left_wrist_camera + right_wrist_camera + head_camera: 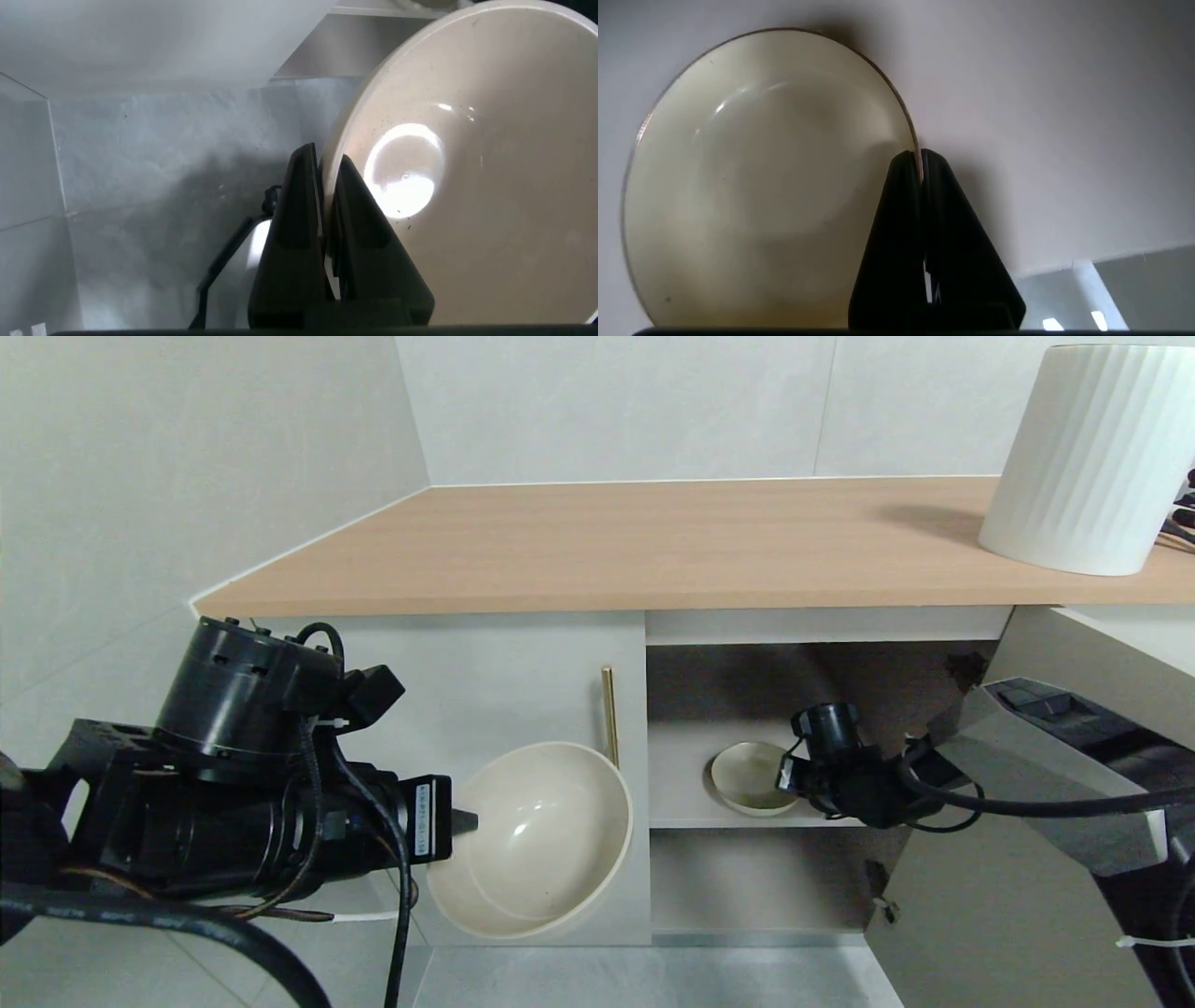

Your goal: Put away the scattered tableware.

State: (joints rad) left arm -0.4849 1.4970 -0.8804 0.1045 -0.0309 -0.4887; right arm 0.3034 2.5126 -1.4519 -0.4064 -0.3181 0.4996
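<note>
A cream bowl [541,835] hangs tilted on its side in front of the shut left cabinet door, and my left gripper [464,821] is shut on its rim. In the left wrist view the fingers [304,201] pinch the bowl [467,187] at its edge. Inside the open cabinet, a small pale plate [747,777] lies on the middle shelf [677,775]. My right gripper [792,775] is shut on that plate's rim. The right wrist view shows the plate [757,177] with its edge between the closed fingers [906,201].
A gold handle [609,714] runs down the shut left door. The right door [1046,756] stands open beside my right arm. A white ribbed container [1088,453] sits on the wooden countertop [607,541]. The cabinet's lower compartment [761,877] has free room.
</note>
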